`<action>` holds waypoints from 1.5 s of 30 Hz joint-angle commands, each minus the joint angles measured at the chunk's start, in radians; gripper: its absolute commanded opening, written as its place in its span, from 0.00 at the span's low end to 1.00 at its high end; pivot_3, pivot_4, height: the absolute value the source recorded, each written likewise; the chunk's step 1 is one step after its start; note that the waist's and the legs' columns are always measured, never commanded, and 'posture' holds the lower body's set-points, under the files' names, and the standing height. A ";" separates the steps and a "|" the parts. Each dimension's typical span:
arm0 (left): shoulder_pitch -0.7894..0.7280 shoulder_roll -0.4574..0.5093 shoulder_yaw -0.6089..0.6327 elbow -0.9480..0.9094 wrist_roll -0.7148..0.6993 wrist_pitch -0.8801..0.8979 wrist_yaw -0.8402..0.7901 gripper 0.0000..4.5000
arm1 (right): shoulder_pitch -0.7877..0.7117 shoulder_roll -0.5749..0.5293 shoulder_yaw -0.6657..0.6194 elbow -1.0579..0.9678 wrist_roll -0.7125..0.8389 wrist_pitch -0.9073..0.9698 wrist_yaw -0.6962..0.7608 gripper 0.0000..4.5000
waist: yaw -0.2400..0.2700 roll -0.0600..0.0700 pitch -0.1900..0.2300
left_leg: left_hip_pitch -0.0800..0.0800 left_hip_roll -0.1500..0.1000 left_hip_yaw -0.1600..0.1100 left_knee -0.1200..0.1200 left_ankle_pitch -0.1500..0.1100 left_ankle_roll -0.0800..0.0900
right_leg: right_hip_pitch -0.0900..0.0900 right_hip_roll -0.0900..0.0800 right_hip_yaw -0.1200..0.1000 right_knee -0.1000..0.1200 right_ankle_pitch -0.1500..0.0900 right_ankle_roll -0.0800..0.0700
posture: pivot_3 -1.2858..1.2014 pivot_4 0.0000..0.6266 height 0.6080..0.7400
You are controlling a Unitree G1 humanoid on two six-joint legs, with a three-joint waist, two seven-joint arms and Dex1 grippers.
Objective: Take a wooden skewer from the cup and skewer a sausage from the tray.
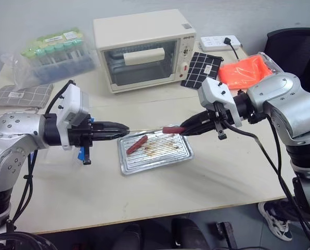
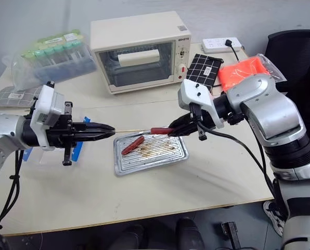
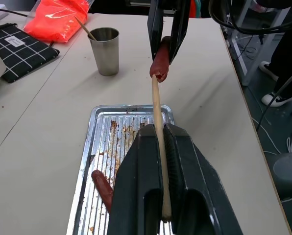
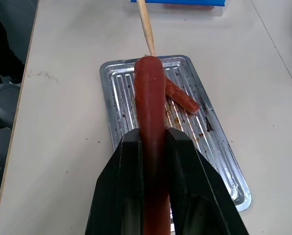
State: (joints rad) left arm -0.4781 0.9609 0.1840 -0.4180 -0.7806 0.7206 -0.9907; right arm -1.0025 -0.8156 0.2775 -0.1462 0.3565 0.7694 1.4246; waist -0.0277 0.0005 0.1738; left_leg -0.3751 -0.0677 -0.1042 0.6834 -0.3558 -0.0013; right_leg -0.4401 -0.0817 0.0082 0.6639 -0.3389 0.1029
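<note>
Above the tray (image 1: 182, 154) at the bench's middle, the left gripper (image 1: 125, 127) has its jaws clamped on the wooden skewer (image 1: 147, 129), whose tip meets the end of the sausage (image 4: 151, 105) gripped in the right gripper's (image 1: 182, 130) jaws. The cup (image 3: 105, 51) stands beyond the tray, a spare stick in it. The lettering on the toaster oven (image 1: 143, 48) is too small to read.

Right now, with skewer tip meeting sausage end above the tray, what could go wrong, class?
1. The thin skewer, held far back by the left gripper, may bend or snap.
2. Off-centre, its tip could pierce the side of the sausage.
3. The sausage could slide back through the right gripper.
</note>
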 commanded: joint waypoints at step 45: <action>-0.054 -0.021 -0.038 -0.001 0.019 -0.017 -0.023 0.00 | -0.052 0.014 -0.045 -0.099 0.097 0.049 -0.025 0.13 | 0.000 0.000 0.000 | 0.000 0.000 0.000 0.000 0.000 0.000 | 0.000 0.000 0.000 0.001 0.000 0.000 | 0.52 0.24 1.00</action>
State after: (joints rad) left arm -0.5149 0.9372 0.1491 -0.4155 -0.7690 0.7163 -1.0077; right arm -1.0224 -0.8096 0.2667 -0.1995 0.4165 0.8341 1.3893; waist -0.0277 0.0005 0.1738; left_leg -0.3751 -0.0677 -0.1042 0.6836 -0.3558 -0.0013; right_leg -0.4401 -0.0816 0.0081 0.6644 -0.3389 0.1029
